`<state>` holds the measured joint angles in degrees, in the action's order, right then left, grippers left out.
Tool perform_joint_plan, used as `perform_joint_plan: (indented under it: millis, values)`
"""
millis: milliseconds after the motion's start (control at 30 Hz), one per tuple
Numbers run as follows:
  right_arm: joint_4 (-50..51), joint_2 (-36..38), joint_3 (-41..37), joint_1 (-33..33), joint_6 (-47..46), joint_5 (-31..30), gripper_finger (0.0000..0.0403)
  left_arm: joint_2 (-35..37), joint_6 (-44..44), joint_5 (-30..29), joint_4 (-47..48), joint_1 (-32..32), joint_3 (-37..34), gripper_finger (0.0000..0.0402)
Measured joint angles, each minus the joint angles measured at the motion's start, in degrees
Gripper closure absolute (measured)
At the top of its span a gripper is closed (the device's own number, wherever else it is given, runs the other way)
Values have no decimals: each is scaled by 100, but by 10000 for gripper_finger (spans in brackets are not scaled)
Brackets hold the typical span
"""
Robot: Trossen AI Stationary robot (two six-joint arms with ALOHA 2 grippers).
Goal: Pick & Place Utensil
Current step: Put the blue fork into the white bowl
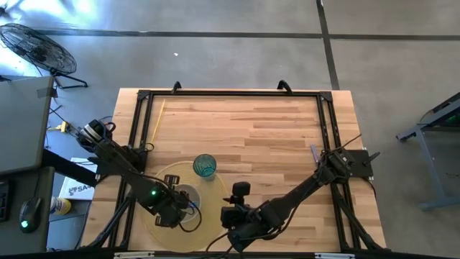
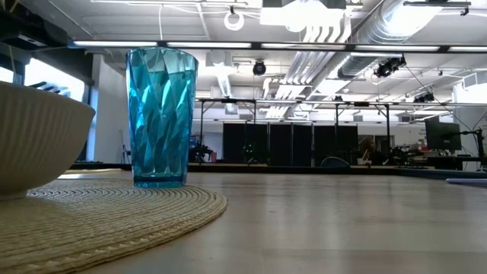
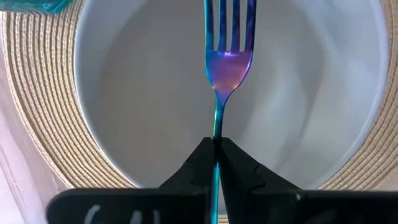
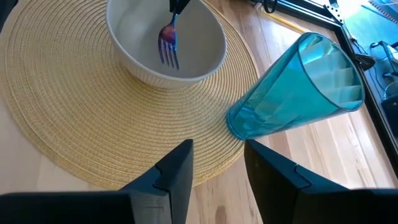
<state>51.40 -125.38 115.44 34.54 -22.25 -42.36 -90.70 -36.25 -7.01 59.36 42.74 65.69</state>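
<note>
My left gripper (image 3: 216, 149) had its jaws pinched tight on the handle of the iridescent fork (image 3: 226, 59), tines hanging over the middle of the white bowl (image 3: 124, 112) on the woven placemat (image 4: 93, 124). I judged this the placing step: next I needed to lower and release inside the rim. My right gripper (image 4: 217, 158) waited near the blue tumbler (image 4: 298, 84), jaws apart, holding nothing.
</note>
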Motion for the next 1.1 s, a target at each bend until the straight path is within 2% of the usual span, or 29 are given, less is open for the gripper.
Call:
perform_joint_plan:
  millis: [267,833,1100]
  values:
    - [0,0,0,0,-1,56,265,0,130,0,-279,0,-55,391]
    - [0,0,0,2,-1,63,265,4,168,-35,-241,0,-98,389]
    - [-70,0,0,-2,0,295,265,4,173,-30,-254,0,-98,331]
